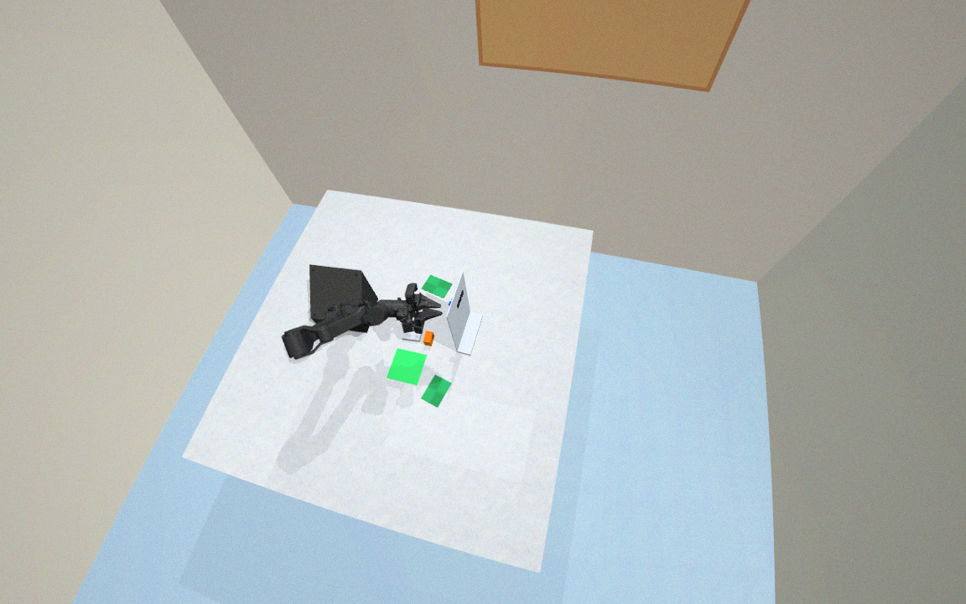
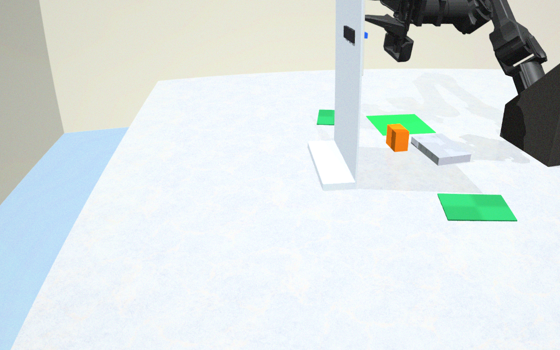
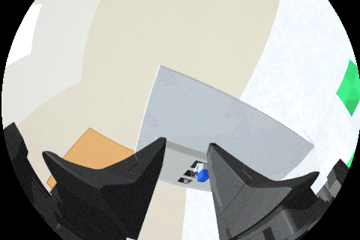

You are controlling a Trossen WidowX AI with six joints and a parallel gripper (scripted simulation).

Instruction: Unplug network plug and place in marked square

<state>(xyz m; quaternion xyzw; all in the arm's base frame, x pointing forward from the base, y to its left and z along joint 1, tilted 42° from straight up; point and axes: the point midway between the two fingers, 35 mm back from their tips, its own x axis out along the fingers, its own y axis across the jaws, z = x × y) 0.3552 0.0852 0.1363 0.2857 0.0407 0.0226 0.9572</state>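
Note:
The plug (image 1: pixel 449 303) (image 2: pixel 365 35) (image 3: pixel 202 175) has a blue body and sits in a socket on the near face of the upright grey panel (image 1: pixel 457 324) (image 2: pixel 346 96) (image 3: pixel 225 120). Its tab is too small to tell. My gripper (image 1: pixel 439 309) (image 3: pixel 187 145) is partly open with nothing between its fingers. Its tips point at the panel, above the plug's height in the exterior view. In the wrist view the plug shows low between the fingers, close beside the right one. The marked square (image 1: pixel 406 367) (image 2: pixel 404 124) is bright green and lies on the table, with no plug on it.
An orange block (image 1: pixel 428 337) (image 2: pixel 399 139) stands between the panel and the square. A pale flat slab (image 1: pixel 411 337) (image 2: pixel 441 149) lies beside it. Dark green pads (image 1: pixel 436 286) (image 1: pixel 435 391) (image 2: pixel 477 207) lie on both sides. Other sockets (image 3: pixel 184 181) sit beside the plug.

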